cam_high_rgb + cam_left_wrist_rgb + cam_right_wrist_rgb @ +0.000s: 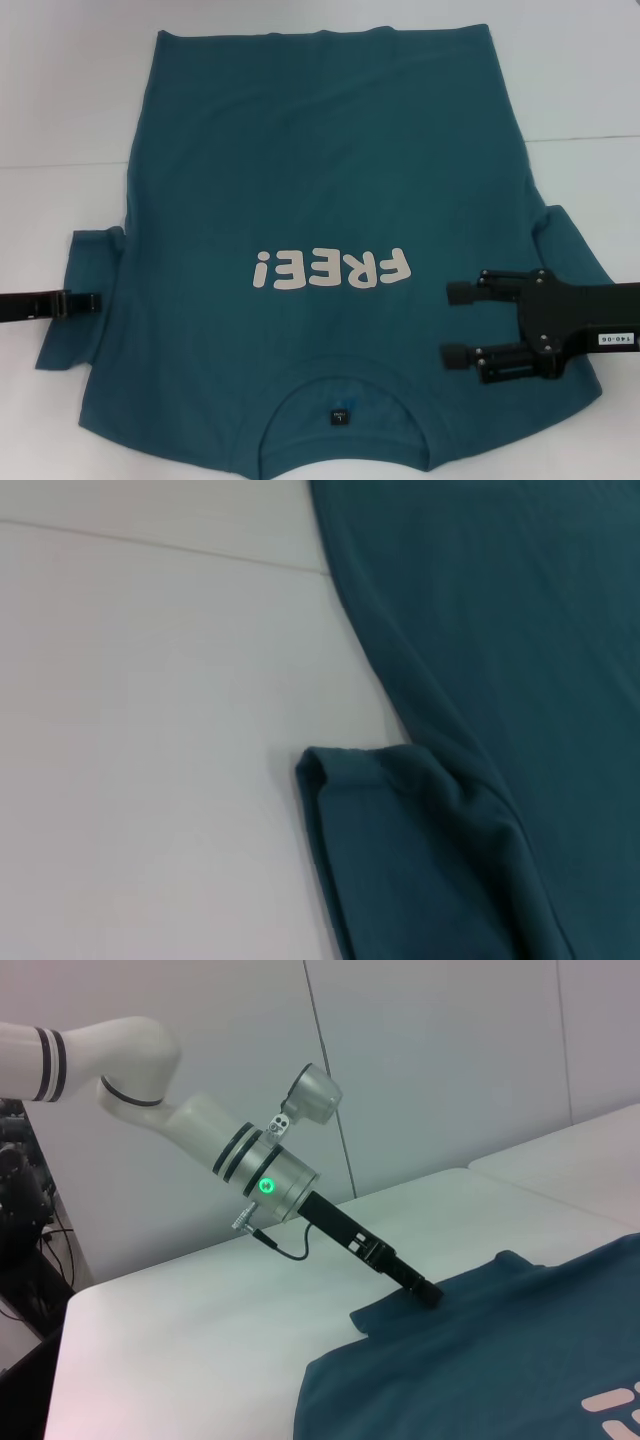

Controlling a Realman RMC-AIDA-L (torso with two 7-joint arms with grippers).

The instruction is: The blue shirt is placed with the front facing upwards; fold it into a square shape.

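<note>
The blue shirt (320,180) lies spread flat on the white table, front up, with white "FREE!" lettering (332,270) on the chest. Its collar (340,400) is on the near side and its hem on the far side. My left gripper (95,301) comes in low from the left with its tip on the left sleeve (80,290), still closing on the cloth. The right wrist view shows that tip (428,1295) pressed onto the sleeve edge. My right gripper (452,322) hovers open over the shirt's right shoulder, holding nothing. The left wrist view shows the sleeve's folded corner (340,780).
White table (60,120) surrounds the shirt, with a seam line running across its far part. A pale wall (450,1060) stands behind the table on the left side. The right sleeve (565,245) sticks out past my right gripper's body.
</note>
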